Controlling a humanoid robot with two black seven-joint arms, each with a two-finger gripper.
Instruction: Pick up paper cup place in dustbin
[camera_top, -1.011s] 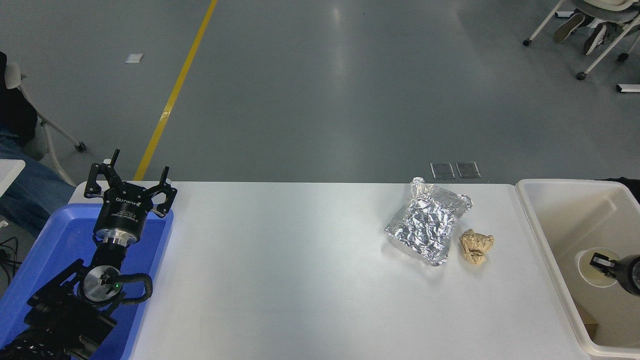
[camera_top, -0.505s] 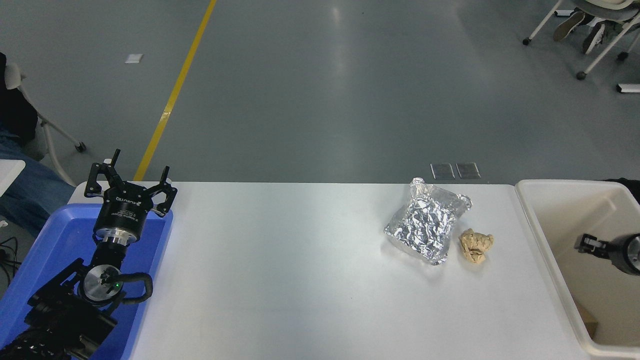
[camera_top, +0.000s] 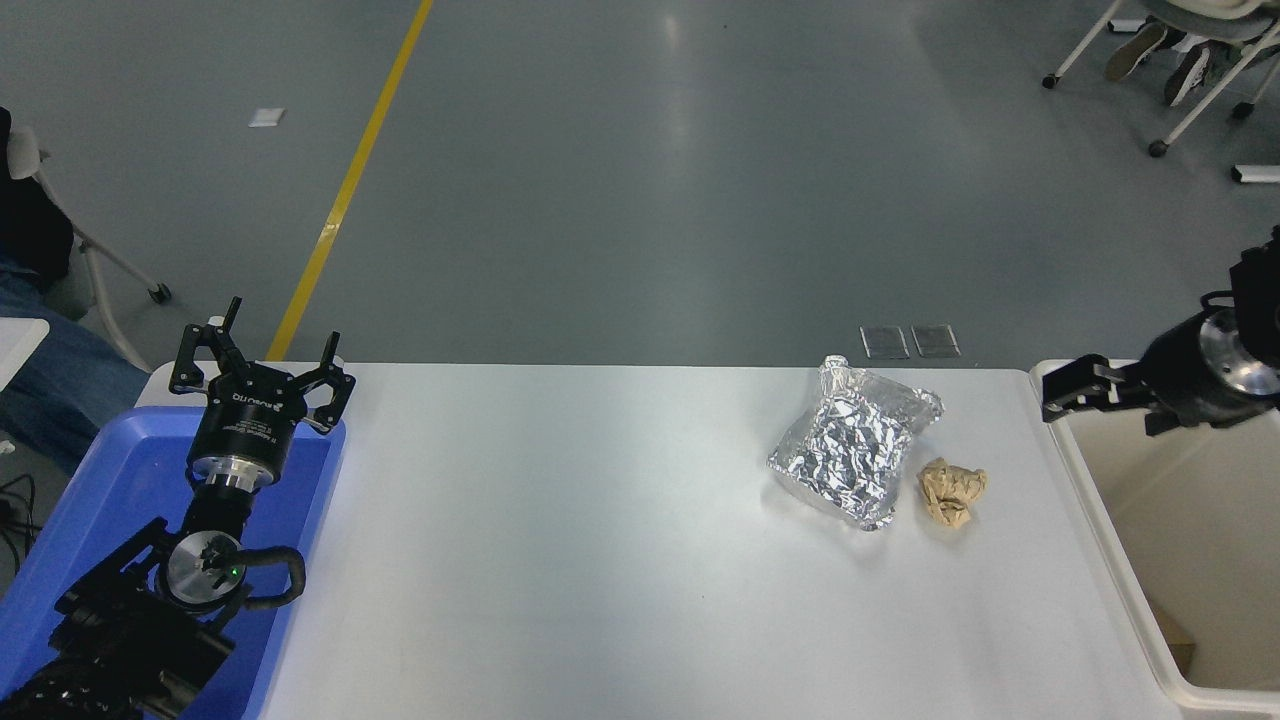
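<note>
Lab-like hall: grey floor (camera_top: 640, 180), yellow floor line (camera_top: 345, 190), wheeled chairs (camera_top: 1190, 60).

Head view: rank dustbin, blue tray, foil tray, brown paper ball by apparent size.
1. dustbin and blue tray: both cut off by the frame, and the tray is partly hidden by the left arm, so not ranked against each other
2. foil tray
3. brown paper ball

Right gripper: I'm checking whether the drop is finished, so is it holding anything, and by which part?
Nothing is held. The right gripper hangs empty over the dustbin rim, and no paper cup shows. The left gripper is empty too.
</note>
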